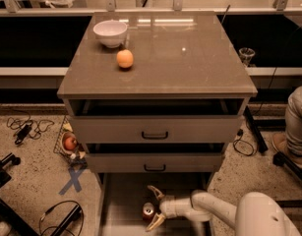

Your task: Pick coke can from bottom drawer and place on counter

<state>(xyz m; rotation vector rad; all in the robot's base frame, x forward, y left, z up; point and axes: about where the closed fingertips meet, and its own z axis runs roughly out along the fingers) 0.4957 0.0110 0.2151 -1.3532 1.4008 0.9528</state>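
Speckled flooring [32,181] strewn with cables is surrounding a grey cabinet. Its bottom drawer [122,200] is standing pulled far out, which is leaving the pale floor exposed from above. The two upper drawers [155,129] are sitting only slightly ajar.

The coke can [149,212] is resting on that drawer floor, towards the middle. It seems to be standing upright, with its long axis vertical and its silver top facing up.

The pincer [155,208] is sitting low inside the drawer at the end of a white arm [209,208] that is coming in from the right. Its two fingers are spread wide and are flanking the can, one on the far side and one on the near side. It is not gripping anything yet. This side-on pose is probably suiting an upright can, since the fingers can close across its round body.

Up top, the bench [190,58] is carrying a white bowl [110,32] and an orange [124,58] at its left rear, so the right half is looking like the easier landing spot.
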